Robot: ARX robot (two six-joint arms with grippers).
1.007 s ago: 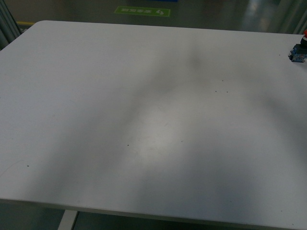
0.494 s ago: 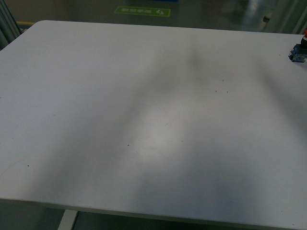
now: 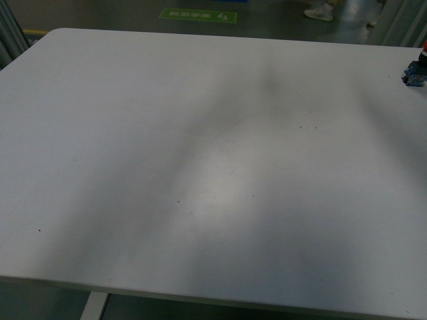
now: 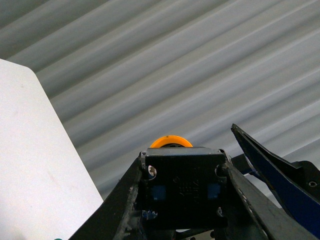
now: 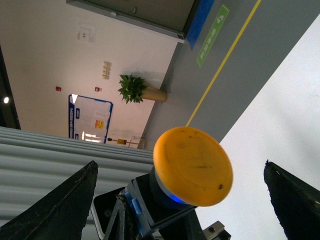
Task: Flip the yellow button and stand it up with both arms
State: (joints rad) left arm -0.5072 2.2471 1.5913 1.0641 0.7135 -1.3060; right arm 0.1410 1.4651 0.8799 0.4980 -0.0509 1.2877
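The yellow button (image 4: 170,142) is held off the table, out of the front view. In the left wrist view my left gripper (image 4: 183,167) is shut on its black contact body, and the orange-yellow cap peeks out beyond the block. In the right wrist view the yellow button (image 5: 192,165) turns its round cap toward the camera. It sits between the wide-apart fingers (image 5: 60,205) of my open right gripper (image 5: 180,162), which touch nothing. A dark blue-edged finger (image 4: 280,170) stands beside the held button in the left wrist view.
The white table (image 3: 200,167) fills the front view, with neither arm visible. A red-capped switch (image 3: 415,70) stands at its far right edge. Grey ribbed shutter wall (image 4: 200,60) lies behind the left gripper, and a table corner (image 4: 35,165) is beside it.
Nothing on the table has moved in the front view. A person's shoes have come into sight on the floor beyond the table's far edge.
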